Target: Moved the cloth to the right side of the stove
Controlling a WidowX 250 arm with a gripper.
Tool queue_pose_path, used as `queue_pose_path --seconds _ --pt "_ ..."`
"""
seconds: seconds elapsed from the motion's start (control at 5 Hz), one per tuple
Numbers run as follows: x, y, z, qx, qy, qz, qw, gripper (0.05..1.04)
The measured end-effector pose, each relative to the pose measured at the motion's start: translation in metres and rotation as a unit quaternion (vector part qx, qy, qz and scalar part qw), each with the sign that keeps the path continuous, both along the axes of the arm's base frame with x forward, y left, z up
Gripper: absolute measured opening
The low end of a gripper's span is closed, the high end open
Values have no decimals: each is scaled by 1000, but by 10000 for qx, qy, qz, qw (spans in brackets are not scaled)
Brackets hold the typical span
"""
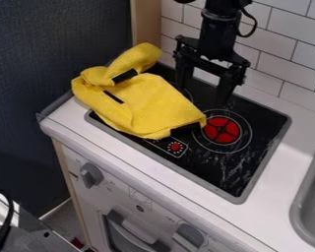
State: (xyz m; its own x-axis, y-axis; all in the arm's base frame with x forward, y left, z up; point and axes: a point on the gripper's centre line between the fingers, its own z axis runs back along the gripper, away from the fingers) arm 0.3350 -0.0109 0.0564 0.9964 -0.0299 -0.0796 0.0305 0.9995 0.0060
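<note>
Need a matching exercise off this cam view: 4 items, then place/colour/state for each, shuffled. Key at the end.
1. Cloth
2. Gripper
3. Sink
4. Burner disc

A. Grey, at the view's right edge
B. Open, hanging over the back part of the stove
C. Red, just right of the yellow fabric in the view
D. Yellow, crumpled, partly on the stove's left side in the view

Pairs: 1-D, 2-B, 3-A, 4-C
</note>
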Motion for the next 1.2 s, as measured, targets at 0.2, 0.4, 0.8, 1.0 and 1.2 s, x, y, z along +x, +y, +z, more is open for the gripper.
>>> queue_pose_path --seconds 0.2,0.4,0.8,1.0,1.2 --pt "-6 0 -13 7 207 0 9998 999" --pt "-13 11 -23 4 276 152 9995 999" --pt "-15 69 -46 2 164 790 9967 999" --pt "-16 89 -74 85 189 964 9951 999" --pt "-7 95 -81 260 -88 1235 9920 999"
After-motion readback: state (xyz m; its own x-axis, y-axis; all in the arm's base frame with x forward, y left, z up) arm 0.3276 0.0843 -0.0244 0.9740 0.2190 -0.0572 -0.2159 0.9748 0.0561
